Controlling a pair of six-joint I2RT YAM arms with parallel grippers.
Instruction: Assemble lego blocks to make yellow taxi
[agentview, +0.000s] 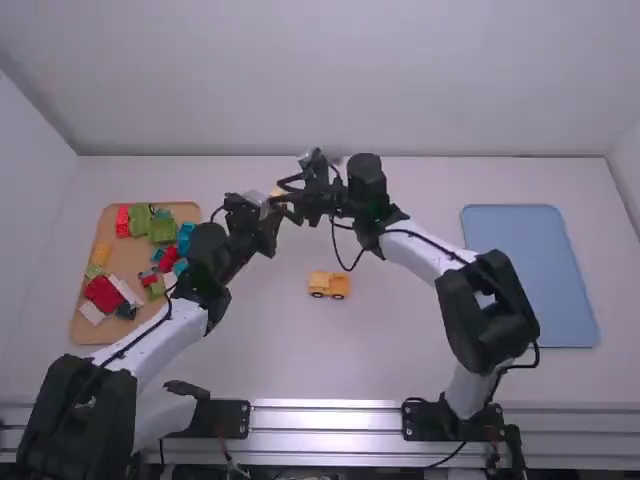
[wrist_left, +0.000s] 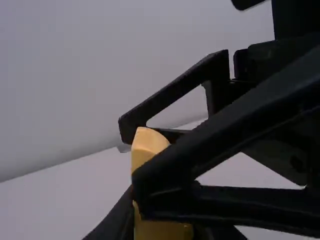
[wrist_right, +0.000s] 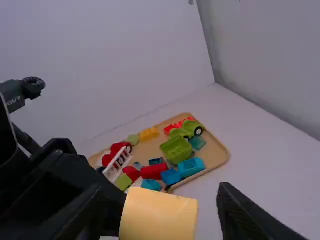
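Yellow block (wrist_right: 159, 215) | left fingers (agentview: 268, 216) gripping it | right fingers (agentview: 291, 183) parted around it

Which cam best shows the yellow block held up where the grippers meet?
Right wrist view: the yellow block presents a broad face with no finger across it, though the bottom edge cuts it off. In the left wrist view, the right gripper's finger crosses it. The high view has a small, partly hidden yellow patch.
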